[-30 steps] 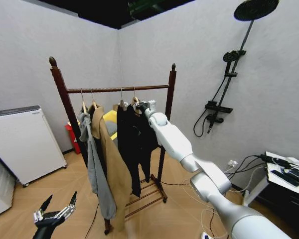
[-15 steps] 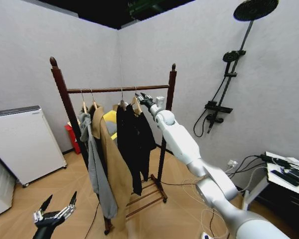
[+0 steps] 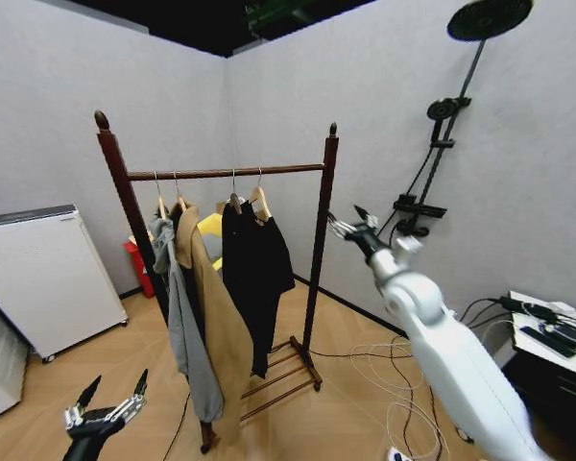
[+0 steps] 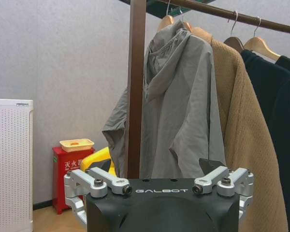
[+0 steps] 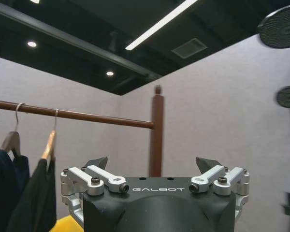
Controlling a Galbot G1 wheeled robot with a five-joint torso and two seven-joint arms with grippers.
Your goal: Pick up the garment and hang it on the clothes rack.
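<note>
**A:** Down low in front of the clothes rack (image 3: 221, 173), well short of it, the left gripper (image 3: 108, 408) just hangs there with its fingers spread wide, nothing in them. Anyone got eyes on the right one?

**B:** Yep, the right gripper (image 3: 350, 223) is up at about rail height, off to the side of the rack's right post and clear of it. Fingers splayed apart, empty.

**A:** And the garment (image 3: 254, 279)?

**B:** On the rack's rail, on its light wooden hanger (image 3: 259, 197), the last item before the right post. The right gripper is near it but not touching; the post stands between them.

**A:** From the left wrist I mostly see the grey hooded jacket (image 4: 183, 106) and tan coat (image 4: 241, 140), and just a dark edge of the garment cut off at the frame.

**B:** Same from the right wrist, only a black sliver under the hanger. The garment's lower front is too dark to make out any marks.
</note>
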